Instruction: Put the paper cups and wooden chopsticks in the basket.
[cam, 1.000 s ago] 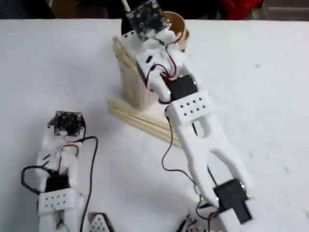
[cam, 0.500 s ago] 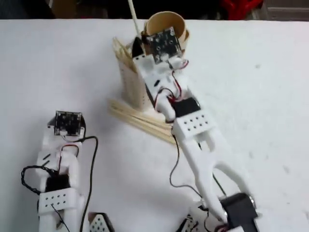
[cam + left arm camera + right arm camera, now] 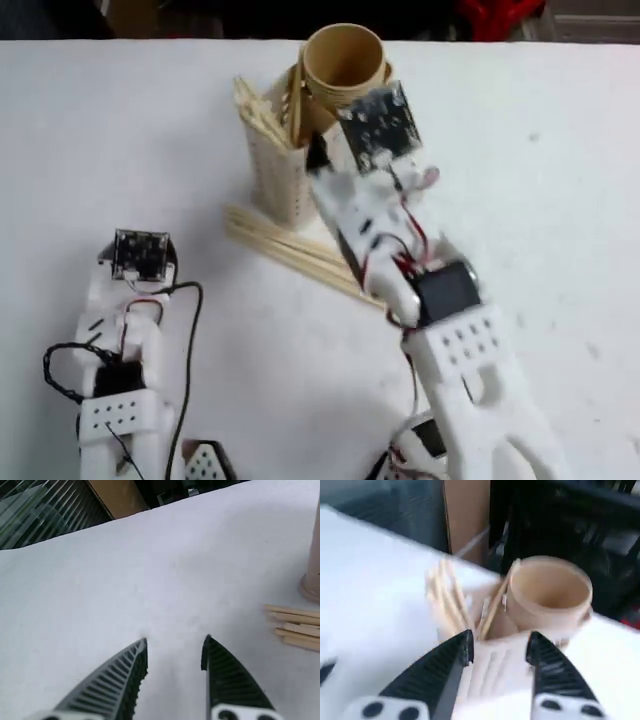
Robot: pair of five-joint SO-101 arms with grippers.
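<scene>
A white perforated basket (image 3: 272,172) stands at the table's back middle. It holds a tan paper cup (image 3: 345,62) and several wooden chopsticks (image 3: 262,108). One chopstick (image 3: 495,602) leans against the cup (image 3: 551,592). More chopsticks (image 3: 290,255) lie flat on the table in front of the basket. My right gripper (image 3: 501,637) hangs open and empty just above the basket's near edge (image 3: 490,667), and in the high view (image 3: 317,153) it sits beside the cup. My left gripper (image 3: 175,645) is open over bare table at the front left, with the loose chopsticks' ends (image 3: 295,625) off to its side.
The white table (image 3: 540,200) has free room on the right and far left. The left arm's body (image 3: 125,330) and a black cable (image 3: 190,340) occupy the front left. Dark clutter and a cardboard box (image 3: 467,515) lie beyond the far edge.
The right gripper let go of an upright chopstick, which now leans in the basket against the cup. The right arm drew back toward the front. The left arm stayed put.
</scene>
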